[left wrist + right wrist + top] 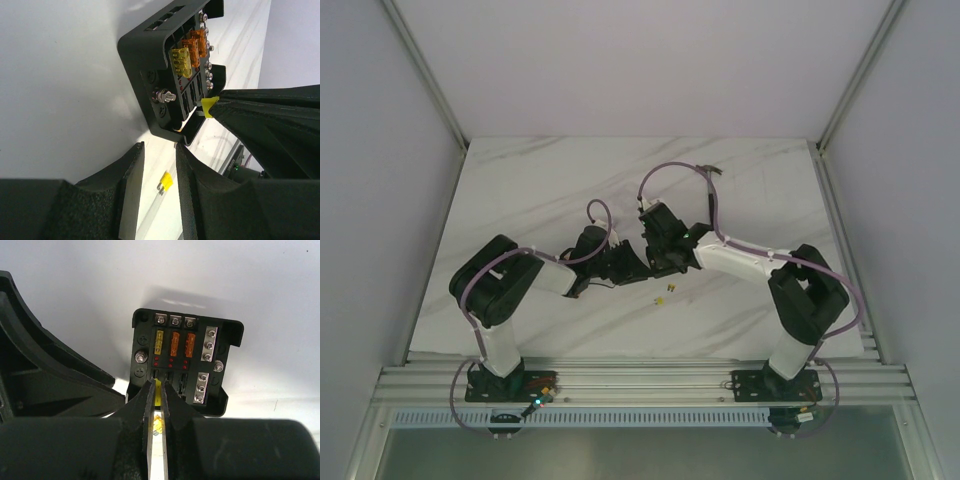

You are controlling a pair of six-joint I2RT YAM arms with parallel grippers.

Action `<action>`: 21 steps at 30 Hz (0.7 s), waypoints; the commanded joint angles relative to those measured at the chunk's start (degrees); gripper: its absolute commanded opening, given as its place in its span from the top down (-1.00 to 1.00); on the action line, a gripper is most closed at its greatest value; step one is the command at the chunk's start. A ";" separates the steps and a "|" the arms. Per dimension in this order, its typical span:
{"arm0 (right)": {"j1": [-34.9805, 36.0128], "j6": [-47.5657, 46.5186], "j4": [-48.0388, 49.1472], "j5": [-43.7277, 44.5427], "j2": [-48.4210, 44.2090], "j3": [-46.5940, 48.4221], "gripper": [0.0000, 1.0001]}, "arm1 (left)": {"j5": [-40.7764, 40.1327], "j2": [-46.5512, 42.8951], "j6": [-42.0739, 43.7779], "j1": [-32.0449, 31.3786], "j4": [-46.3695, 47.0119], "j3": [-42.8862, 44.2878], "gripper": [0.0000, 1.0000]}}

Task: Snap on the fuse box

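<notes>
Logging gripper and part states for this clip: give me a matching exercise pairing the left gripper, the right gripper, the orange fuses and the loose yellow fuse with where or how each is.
Things:
1. left gripper
2. right gripper
3. orange fuses
4. loose yellow fuse

States:
A. seated in the fuse box, beside a yellow one
B. lying on the table
C. open and empty, near the box's corner
D. shut on a held yellow fuse at the box's open slots

Pairs: 1-C, 2-D, 3-A, 4-B

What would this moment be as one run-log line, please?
right pincer: shut on yellow fuse at fuse box slot | left pincer: open, empty
</notes>
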 commanded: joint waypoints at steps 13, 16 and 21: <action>1.27 2.08 0.26 4.43 2.97 2.04 1.00 | 0.41 -0.38 -1.25 -0.27 2.49 -1.26 0.17; 1.28 2.28 0.59 4.02 3.35 2.02 1.00 | 0.56 -0.29 -1.37 -0.26 2.69 -1.28 0.17; 1.61 2.37 0.73 3.88 3.38 1.89 1.00 | 0.46 -0.68 -1.82 -0.30 3.49 -1.56 0.13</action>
